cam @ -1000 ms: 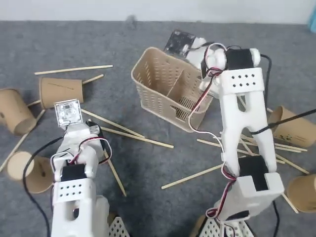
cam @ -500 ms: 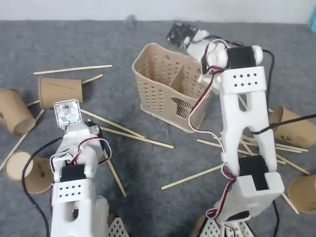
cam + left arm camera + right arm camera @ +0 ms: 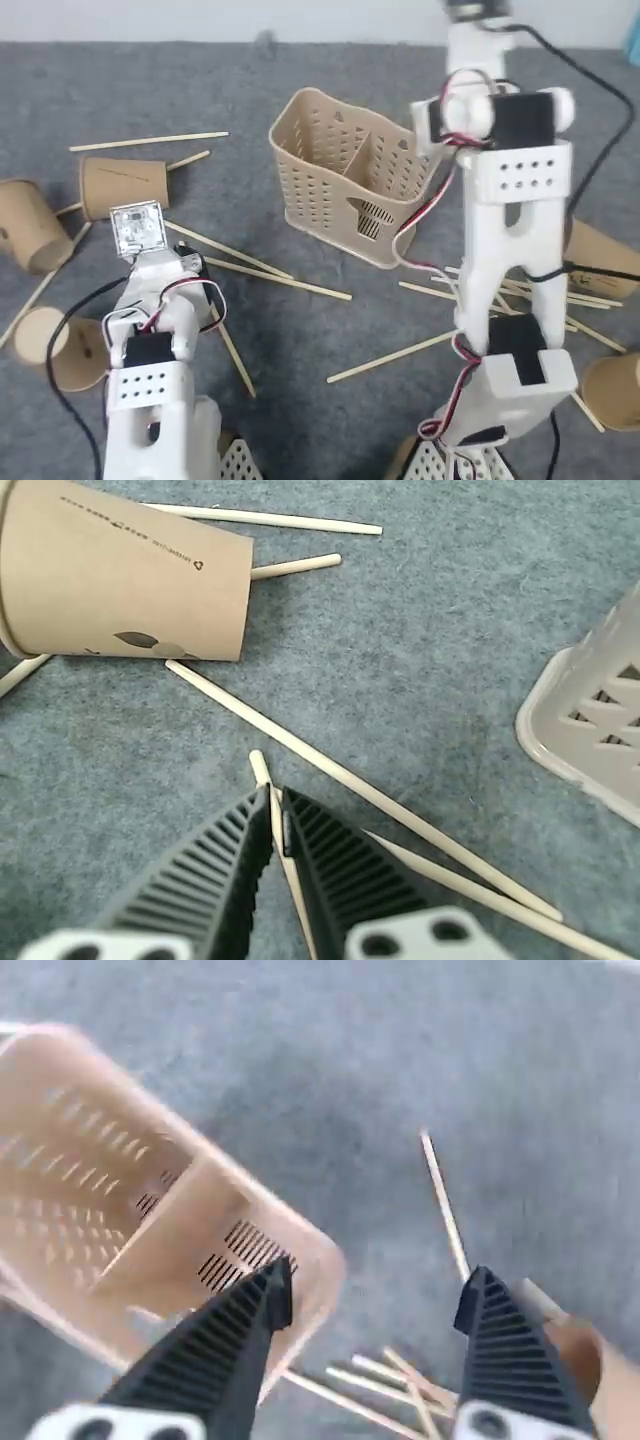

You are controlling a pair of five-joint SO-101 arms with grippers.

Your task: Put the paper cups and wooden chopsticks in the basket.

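**Two robot arms over a mat strewn with cups and chopsticks**

Seen from above, a beige slotted basket [image 3: 325, 205] stands upright in the upper middle of the frame, on a grey mat [image 3: 300, 400]. One paper cup [image 3: 122, 185] lies on its side at the upper left. More cups lie along the left and right edges. Loose wooden chopsticks [image 3: 278, 278] are scattered across the centre and right.

The left arm sits at the lower left. The left gripper [image 3: 273, 802] has its fingers pinched narrow around a single chopstick [image 3: 258, 765], close over the mat and near the fallen cup.

The right arm rises along the right side. The right gripper [image 3: 378, 1275] has its fingers spread wide and holds nothing. It hangs above one corner of the basket.
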